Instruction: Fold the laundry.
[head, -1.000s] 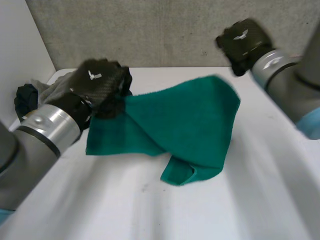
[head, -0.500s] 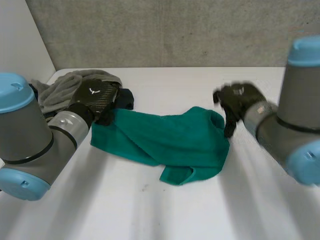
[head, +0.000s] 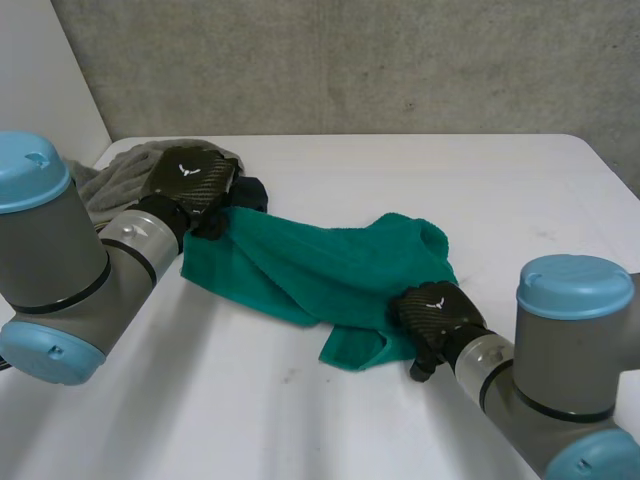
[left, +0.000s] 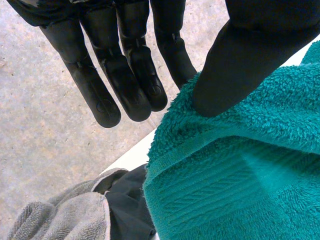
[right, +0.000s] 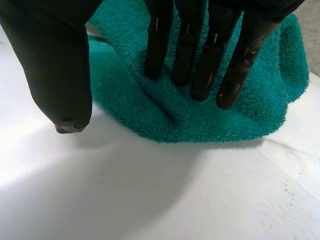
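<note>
A green towel (head: 320, 265) lies crumpled in the middle of the white table (head: 200, 400). My left hand (head: 190, 180) is at the towel's far left corner. In the left wrist view its thumb (left: 240, 65) presses the green towel (left: 240, 180) edge against the forefinger, pinching it. My right hand (head: 432, 315) is at the towel's near right edge. In the right wrist view its straight fingers (right: 200, 55) rest on the green towel (right: 200, 120), and the thumb (right: 60, 75) stands apart over bare table.
A grey towel (head: 115, 175) and a dark cloth (head: 250, 190) lie bunched at the table's far left, just behind my left hand. Both also lie under that hand, grey towel (left: 65, 215) beside dark cloth (left: 125, 210). A grey wall stands behind the table.
The right hand let go of the raised towel corner and swung down to the near right edge. The towel sank onto the table, and the left hand lowered its corner.
</note>
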